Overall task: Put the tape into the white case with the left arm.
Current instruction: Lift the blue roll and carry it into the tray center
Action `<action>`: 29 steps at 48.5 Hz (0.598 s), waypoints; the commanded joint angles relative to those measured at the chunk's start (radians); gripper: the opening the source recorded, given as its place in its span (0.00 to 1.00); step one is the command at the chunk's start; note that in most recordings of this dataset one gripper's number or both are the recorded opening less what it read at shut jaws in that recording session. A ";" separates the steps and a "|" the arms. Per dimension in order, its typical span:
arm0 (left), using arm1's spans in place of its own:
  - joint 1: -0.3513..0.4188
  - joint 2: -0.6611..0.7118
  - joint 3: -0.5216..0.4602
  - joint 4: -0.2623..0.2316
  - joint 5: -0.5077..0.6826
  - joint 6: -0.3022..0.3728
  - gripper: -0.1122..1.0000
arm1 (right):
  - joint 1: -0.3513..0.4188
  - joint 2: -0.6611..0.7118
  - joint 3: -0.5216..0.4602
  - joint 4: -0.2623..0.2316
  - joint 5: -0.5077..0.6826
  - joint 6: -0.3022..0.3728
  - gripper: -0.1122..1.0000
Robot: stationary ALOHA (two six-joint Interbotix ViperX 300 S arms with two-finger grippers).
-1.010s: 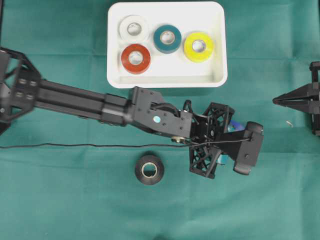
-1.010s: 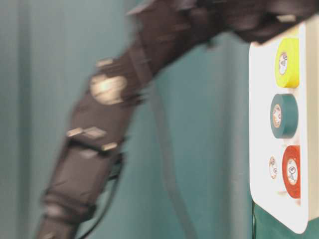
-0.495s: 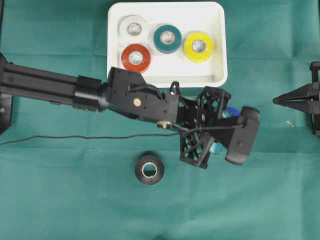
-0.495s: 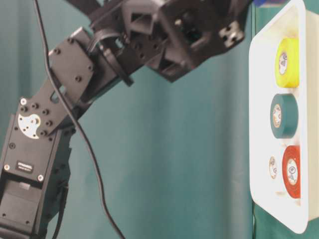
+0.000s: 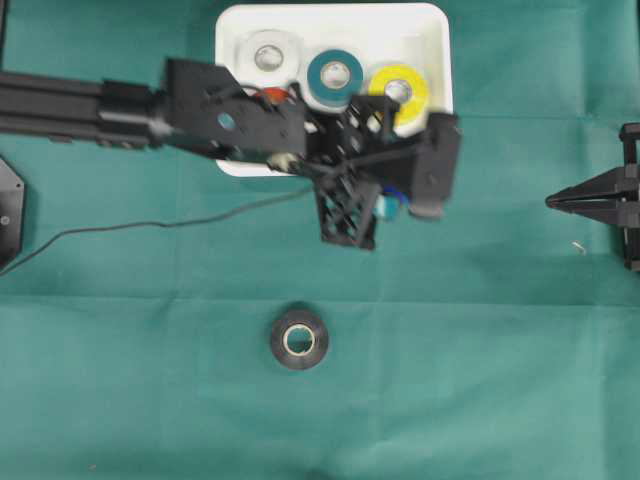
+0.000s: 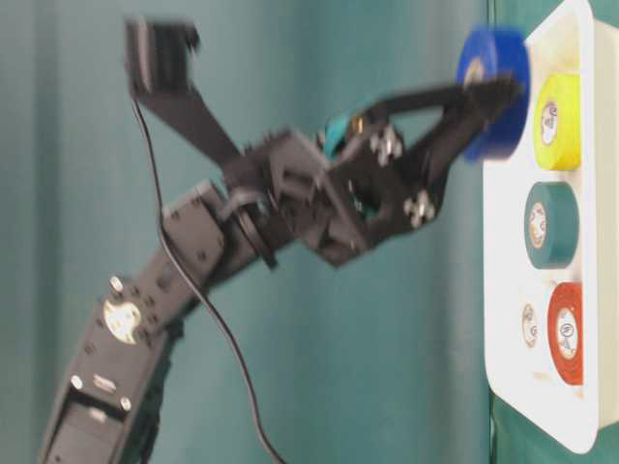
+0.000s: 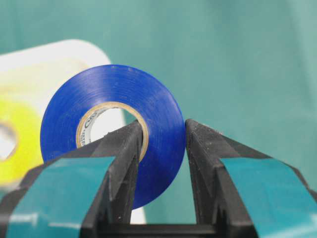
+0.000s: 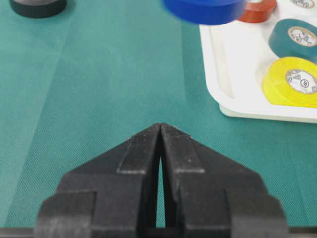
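Your left arm [image 5: 120,100] has swung up from mid-tabletop; its fingers [image 7: 124,163] clamp the blue tape roll [image 7: 111,126], now raised at the white case [image 5: 330,20] corner near the yellow roll [image 5: 400,90]. Right fingers [image 8: 161,144] stay closed, empty. Black roll [image 5: 299,340] unmoved.

four rolls [image 5: 335,75] in case [image 5: 432,25] | held roll [image 6: 493,92] at case rim | spare roll [image 5: 299,339] on cloth [image 5: 500,350]

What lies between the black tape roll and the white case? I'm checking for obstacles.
Overhead: the left gripper holding blue tape, plus a cable; otherwise bare cloth.
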State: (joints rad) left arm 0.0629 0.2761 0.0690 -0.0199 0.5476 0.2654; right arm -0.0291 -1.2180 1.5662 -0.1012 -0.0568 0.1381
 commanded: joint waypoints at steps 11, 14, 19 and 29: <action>0.080 -0.140 0.190 0.002 -0.153 0.005 0.33 | -0.002 0.005 -0.011 0.000 -0.009 0.000 0.02; 0.100 -0.149 0.224 0.002 -0.170 0.005 0.33 | -0.002 0.005 -0.011 0.000 -0.009 -0.002 0.02; 0.130 -0.153 0.268 0.000 -0.196 0.005 0.33 | -0.002 0.005 -0.009 0.000 -0.009 -0.002 0.02; 0.161 -0.147 0.321 0.000 -0.267 0.011 0.33 | -0.002 0.005 -0.011 -0.002 -0.009 -0.002 0.02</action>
State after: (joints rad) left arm 0.2194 0.1657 0.3912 -0.0199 0.3145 0.2730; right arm -0.0291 -1.2195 1.5662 -0.1012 -0.0552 0.1381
